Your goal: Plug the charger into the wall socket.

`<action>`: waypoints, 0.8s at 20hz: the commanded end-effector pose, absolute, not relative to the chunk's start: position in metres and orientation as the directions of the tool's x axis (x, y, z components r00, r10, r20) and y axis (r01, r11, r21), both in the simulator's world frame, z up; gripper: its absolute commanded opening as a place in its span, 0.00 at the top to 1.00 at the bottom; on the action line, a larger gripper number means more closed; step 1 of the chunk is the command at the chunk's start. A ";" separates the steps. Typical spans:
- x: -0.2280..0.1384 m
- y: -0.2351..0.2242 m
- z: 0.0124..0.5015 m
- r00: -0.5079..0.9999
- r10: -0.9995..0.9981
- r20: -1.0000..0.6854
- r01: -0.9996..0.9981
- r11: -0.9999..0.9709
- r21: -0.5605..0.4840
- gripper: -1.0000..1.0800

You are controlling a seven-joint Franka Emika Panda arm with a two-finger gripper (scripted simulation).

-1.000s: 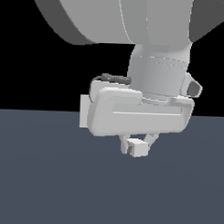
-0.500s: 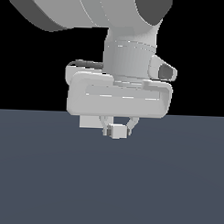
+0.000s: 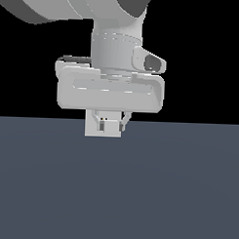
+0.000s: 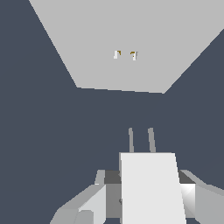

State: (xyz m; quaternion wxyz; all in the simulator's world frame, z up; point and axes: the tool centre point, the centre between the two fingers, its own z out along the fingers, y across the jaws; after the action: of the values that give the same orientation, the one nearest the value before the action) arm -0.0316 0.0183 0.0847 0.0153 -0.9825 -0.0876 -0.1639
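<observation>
No text, label, brand, number or sign can be read in either view. The wall socket [image 4: 127,48] is a plain white plate with only two small holes, the charger [image 4: 151,188] is a plain white block, and the arm's housing has no marking.

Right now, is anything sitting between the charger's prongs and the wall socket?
Nothing visible does. In the wrist view the charger, held in the gripper, points its two prongs at the wall socket, and only bare dark floor shows across the gap. The socket's two holes are uncovered.
</observation>
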 end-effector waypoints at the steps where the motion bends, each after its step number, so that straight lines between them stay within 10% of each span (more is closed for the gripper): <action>1: -0.028 0.024 0.089 0.935 0.146 0.324 0.155 -0.988 -0.001 1.00; 16: -0.018 0.037 0.100 0.942 0.101 0.321 0.107 -0.994 0.000 1.00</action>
State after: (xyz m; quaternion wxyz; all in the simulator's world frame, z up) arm -0.0181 0.0367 0.0997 0.0087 -0.9852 -0.0534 -0.1624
